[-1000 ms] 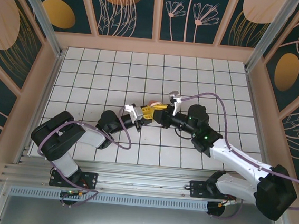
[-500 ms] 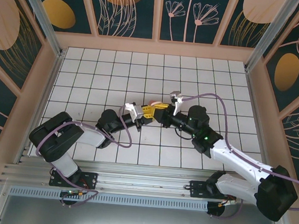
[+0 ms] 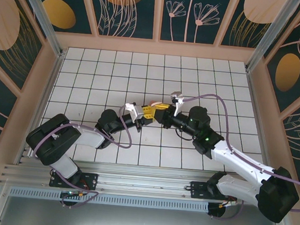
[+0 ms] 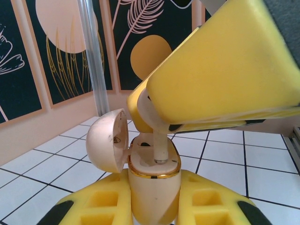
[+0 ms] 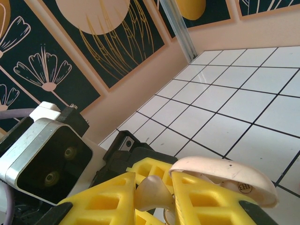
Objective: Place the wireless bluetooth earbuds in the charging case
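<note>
Snugly, charging case [image 4: 154, 187] sits between left fingers [image 4: 101, 204], earbud [image 4: 161, 147] between right fingers [image 4: 220, 70].

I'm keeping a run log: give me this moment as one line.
left gripper: shut on charging case | lid: open | right gripper: shut on earbud | earbud: stem tip at case well, not seated | phase: insertion

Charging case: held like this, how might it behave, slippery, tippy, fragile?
The charging case looks glossy and rounded, so it probably slips easily in the left hand. Its open lid overhangs one side and likely swings if bumped.
</note>
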